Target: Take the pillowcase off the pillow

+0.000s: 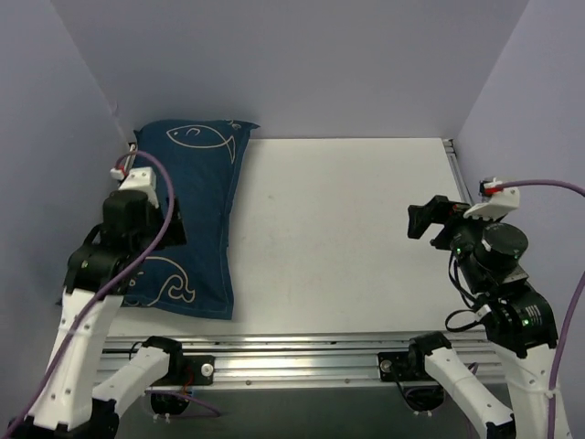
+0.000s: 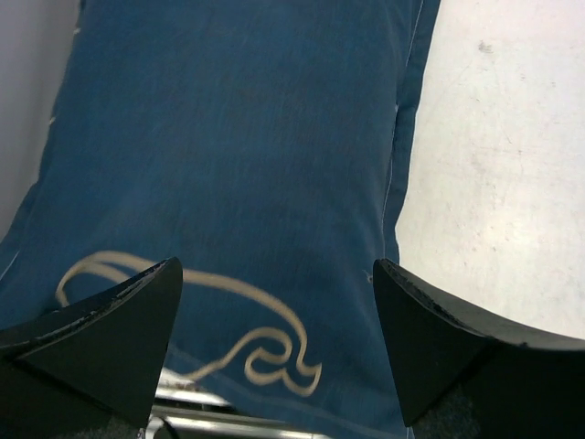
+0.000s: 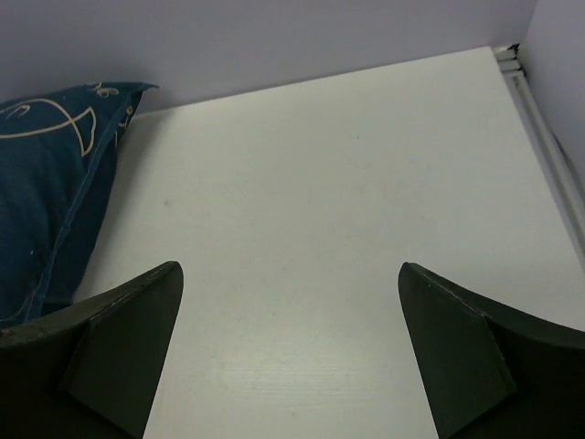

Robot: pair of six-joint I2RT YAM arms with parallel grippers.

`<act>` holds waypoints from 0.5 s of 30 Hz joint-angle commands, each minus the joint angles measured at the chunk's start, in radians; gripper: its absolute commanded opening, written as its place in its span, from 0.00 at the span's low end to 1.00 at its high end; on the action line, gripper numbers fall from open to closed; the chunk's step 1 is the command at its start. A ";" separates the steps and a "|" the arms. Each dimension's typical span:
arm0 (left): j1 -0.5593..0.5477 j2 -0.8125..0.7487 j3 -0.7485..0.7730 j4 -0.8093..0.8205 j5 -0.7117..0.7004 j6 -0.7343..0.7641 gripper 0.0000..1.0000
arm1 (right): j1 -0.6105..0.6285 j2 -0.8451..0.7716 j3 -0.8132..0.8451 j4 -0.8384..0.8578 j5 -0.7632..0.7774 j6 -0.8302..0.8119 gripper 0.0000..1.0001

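Observation:
The navy pillowcase [image 1: 201, 197] with cream fish and whale drawings lies along the left side of the table, filled out by the pillow inside; no white pillow shows. My left gripper [image 1: 169, 224] hovers over its middle, open and empty; in the left wrist view the pillowcase [image 2: 247, 155] fills the frame between the spread fingers [image 2: 101, 329], with the whale's tail at the bottom. My right gripper [image 1: 422, 219] is open and empty above bare table at the right. The right wrist view shows the pillowcase [image 3: 46, 192] at far left.
The white table [image 1: 347, 229] is boxed in by lilac walls at back and sides. A metal rail [image 1: 302, 352] runs along the near edge, and another rail [image 3: 548, 137] along the right edge.

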 commanded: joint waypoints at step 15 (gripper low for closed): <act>-0.176 0.853 0.241 0.450 -0.365 0.157 0.94 | 0.007 0.094 -0.165 0.095 -0.304 0.090 1.00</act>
